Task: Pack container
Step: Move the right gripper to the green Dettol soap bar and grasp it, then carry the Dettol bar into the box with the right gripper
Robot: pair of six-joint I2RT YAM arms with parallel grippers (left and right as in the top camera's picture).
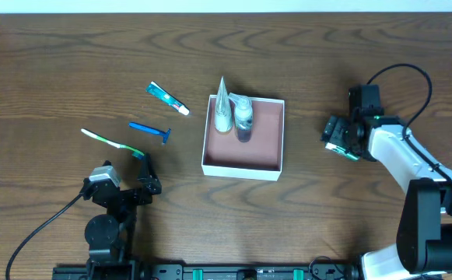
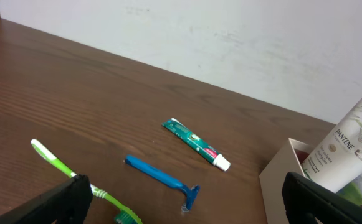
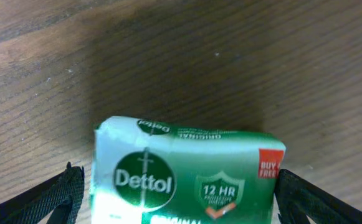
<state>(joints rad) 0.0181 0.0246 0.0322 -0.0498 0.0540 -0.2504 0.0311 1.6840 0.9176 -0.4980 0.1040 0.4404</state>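
Note:
The container [image 1: 241, 169], a white-walled box with a reddish-brown inside, sits mid-table. In it lie a white Pantene tube [image 1: 222, 107] and a small clear bottle [image 1: 243, 118]. Left of it lie a toothpaste tube [image 1: 167, 98], a blue razor [image 1: 150, 131] and a green toothbrush [image 1: 113, 143]. My left gripper [image 1: 136, 187] stands open and empty just short of the toothbrush head. At the right, my right gripper [image 1: 339, 143] is open and straddles a green Dettol soap bar [image 3: 187, 174] on the table. A gap shows beside the left finger.
In the left wrist view the razor [image 2: 162, 177] and toothpaste tube [image 2: 196, 144] lie ahead, with the toothbrush [image 2: 75, 177] by the left finger. The container's corner [image 2: 280, 186] and the Pantene tube [image 2: 349, 149] are at the right. A pale wall lies beyond the table's far edge.

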